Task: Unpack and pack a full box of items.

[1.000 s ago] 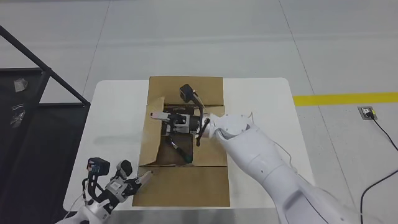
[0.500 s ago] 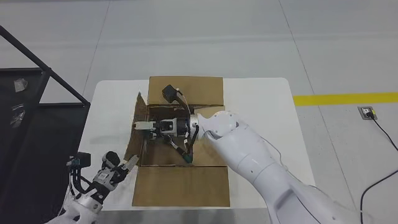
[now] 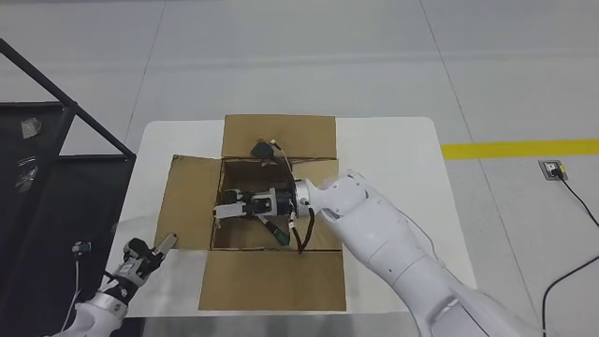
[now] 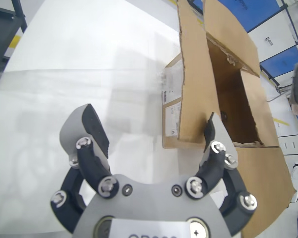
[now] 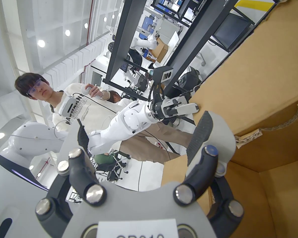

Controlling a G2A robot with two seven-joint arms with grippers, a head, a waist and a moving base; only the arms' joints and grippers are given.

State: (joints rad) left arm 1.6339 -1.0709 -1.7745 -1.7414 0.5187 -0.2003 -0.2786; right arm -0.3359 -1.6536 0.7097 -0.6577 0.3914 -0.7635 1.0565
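Observation:
The cardboard box (image 3: 245,234) stands in the middle of the white table (image 3: 402,168) with its flaps spread outward. Its left flap (image 3: 192,202) is folded outward above the table. My right gripper (image 3: 230,211) is above the box's opening near the left rim, open and holding nothing. In the right wrist view that gripper (image 5: 144,134) faces out over the box's rim toward a person. A dark item with a green tip (image 3: 279,236) lies on the box floor. My left gripper (image 3: 150,258) hovers open off the box's near left corner; the left wrist view shows this gripper (image 4: 154,130) with one fingertip (image 4: 211,127) beside a flap's edge (image 4: 191,115).
A black metal frame (image 3: 56,150) stands left of the table. The far flap (image 3: 281,133) and near flap (image 3: 271,281) stick outward above the table. Bare table surface lies to the right of the box.
The box's left flap went from upright to folded outward above the table. My right gripper pushed left. My left gripper drew back toward the table's near left corner.

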